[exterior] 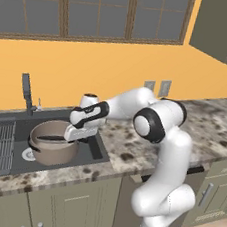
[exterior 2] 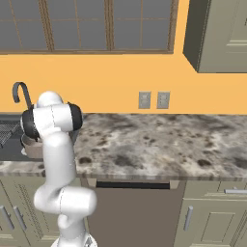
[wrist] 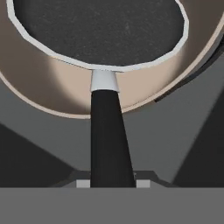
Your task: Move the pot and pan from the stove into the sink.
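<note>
Claw (wrist: pixel 112 183) at bottom centre of hand view, jaws close on either side of pan handle; firm clamp or slack, cannot tell. Pan (wrist: pixel 100 30) across top of that view, black dish white-rimmed, handle running down to claw. Pan sits inside pot (exterior: pixel 53 142), centre-left of left base view. Pot stands in sink (exterior: pixel 93 151); ribbed drainboard at left edge, faucet (exterior: pixel 26 91) behind.

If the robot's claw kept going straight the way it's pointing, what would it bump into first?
Probably the pan: the claw points along the pan's black handle toward its bowl, which sits in the pot. Depth is hard to judge.
</note>
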Robot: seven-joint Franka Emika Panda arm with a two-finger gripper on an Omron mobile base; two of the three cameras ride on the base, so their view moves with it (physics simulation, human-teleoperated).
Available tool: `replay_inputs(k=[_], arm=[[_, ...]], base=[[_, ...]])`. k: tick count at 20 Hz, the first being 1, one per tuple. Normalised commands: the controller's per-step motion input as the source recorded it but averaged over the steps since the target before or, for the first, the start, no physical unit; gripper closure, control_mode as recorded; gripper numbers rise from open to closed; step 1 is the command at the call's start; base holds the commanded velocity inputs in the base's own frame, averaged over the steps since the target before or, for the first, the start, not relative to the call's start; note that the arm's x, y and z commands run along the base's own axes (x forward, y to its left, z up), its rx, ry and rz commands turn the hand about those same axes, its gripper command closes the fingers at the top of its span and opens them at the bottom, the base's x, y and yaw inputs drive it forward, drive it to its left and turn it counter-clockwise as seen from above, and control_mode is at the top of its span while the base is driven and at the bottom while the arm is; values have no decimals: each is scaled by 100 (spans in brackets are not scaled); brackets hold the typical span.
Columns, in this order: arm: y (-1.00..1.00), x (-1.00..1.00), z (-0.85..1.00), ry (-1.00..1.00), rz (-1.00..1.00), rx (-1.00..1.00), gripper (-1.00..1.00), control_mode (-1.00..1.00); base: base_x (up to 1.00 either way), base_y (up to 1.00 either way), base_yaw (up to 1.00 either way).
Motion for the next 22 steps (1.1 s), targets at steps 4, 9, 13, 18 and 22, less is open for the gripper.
replay_inputs(k=[4,9,13,18,22], arm=[[13,31,-8,0,-3,-1,-100,-100],[6,24,21,0,-4,2,-100,-100],[-32,-41,54,-4,-3,10,-100,-100],[-57,-78,31,-20,0,14,-100,-100],[-46,-69,38,-31,0,18,-100,-100]], base=[[0,0,0],[0,0,0],[0,0,0],[0,0,0],[0,0,0]])
